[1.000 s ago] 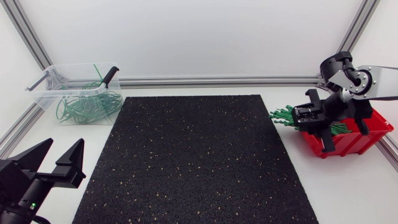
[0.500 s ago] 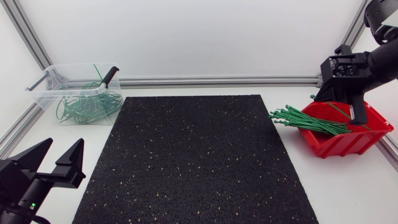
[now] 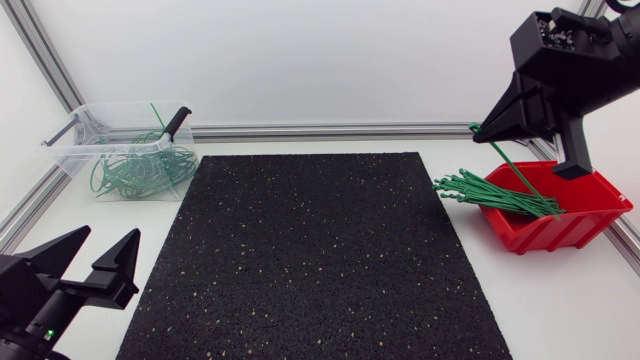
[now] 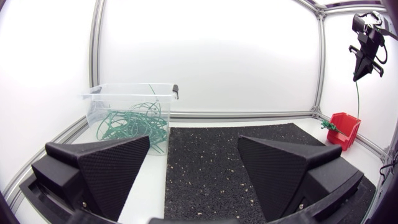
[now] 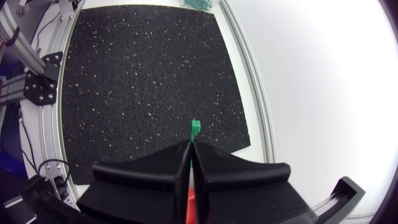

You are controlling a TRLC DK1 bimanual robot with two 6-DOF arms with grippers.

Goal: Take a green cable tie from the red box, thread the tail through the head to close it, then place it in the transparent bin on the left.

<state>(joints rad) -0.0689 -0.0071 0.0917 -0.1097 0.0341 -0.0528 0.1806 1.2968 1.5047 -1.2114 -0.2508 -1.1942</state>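
While the left claw (image 3: 103,238) sat released in front of the transparent bin (image 3: 68,142), the right claw (image 3: 480,127) had risen, clenched on one green cable tie (image 3: 515,170), off the red box (image 3: 590,215); pick looked done, threading next.

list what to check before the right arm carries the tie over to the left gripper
1. Right gripper shut on the cable tie: ok, its head pokes out ahead of the gripper.
2. Tail clear of the red box: cannot tell, it overlaps the bundle of ties there.
3. Left gripper open to receive: ok.
4. Mat free of obstacles: ok.
5. Tie looped closed: not ok, it hangs straight.
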